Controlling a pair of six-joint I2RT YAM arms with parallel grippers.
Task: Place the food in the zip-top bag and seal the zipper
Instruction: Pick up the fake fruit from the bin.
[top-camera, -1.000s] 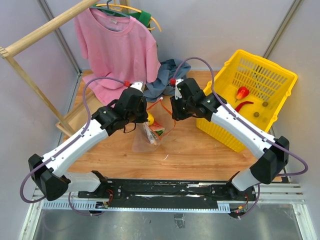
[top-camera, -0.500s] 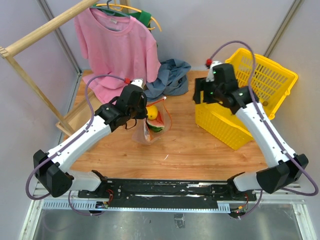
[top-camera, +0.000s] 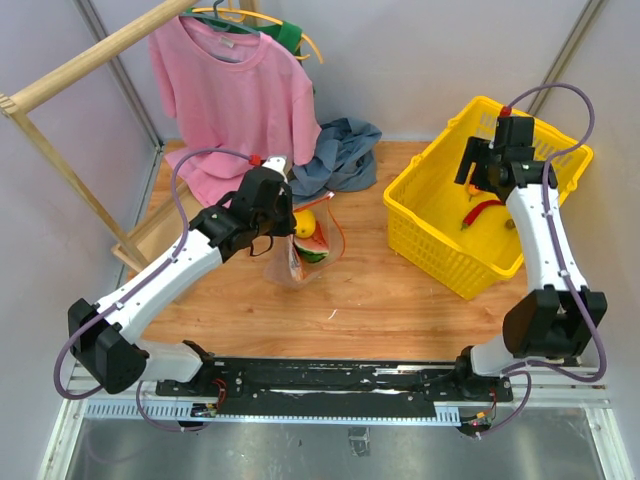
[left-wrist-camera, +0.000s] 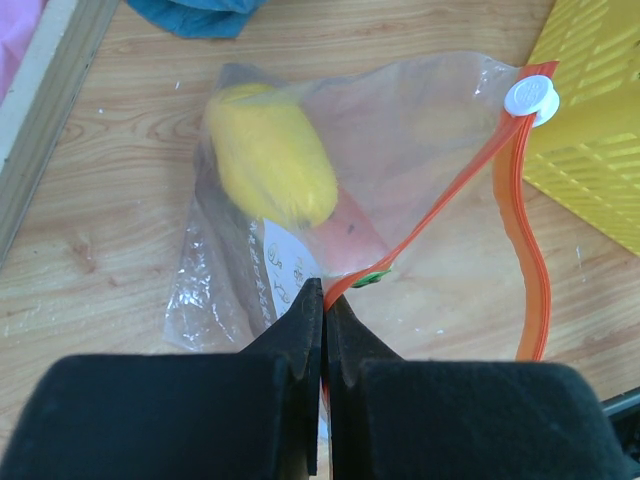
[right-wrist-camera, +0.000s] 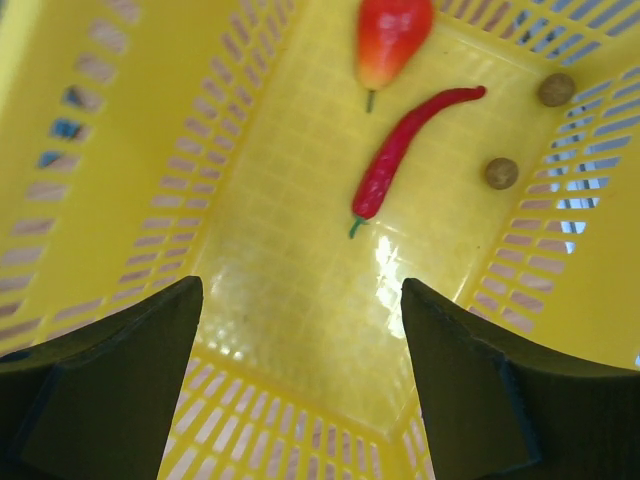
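Left gripper (left-wrist-camera: 323, 290) clenched on zipper (left-wrist-camera: 440, 205), holding zip-top bag (left-wrist-camera: 400, 130) open on table (left-wrist-camera: 110, 190). Right gripper (right-wrist-camera: 300, 290), jaws spread, empty, above chili (right-wrist-camera: 400, 150) in yellow basket (right-wrist-camera: 120, 150). Best approach: descend straight, pinch chili mid-length.

Left of centre on the wooden table (top-camera: 400, 300): clear zip-top bag (top-camera: 290, 268), mouth gaping toward the far side, orange-red zipper (top-camera: 338, 235) curving along its right rim. Inside, near the mouth: yellow fruit (top-camera: 303, 222), and just nearer, a watermelon slice (top-camera: 314, 246). At the bag's left rim: left gripper (top-camera: 280, 228), reaching in from the left, fingertips hidden under the wrist. Well apart to the right: yellow basket (top-camera: 430, 240), thin red chili (top-camera: 484, 211) on its floor. Over the basket's far half: right gripper (top-camera: 476, 185), slanting down. Behind: pink T-shirt (top-camera: 235, 90) on a hanger at a wooden rack (top-camera: 80, 72), with crumpled blue cloth (top-camera: 340, 155) beside it.
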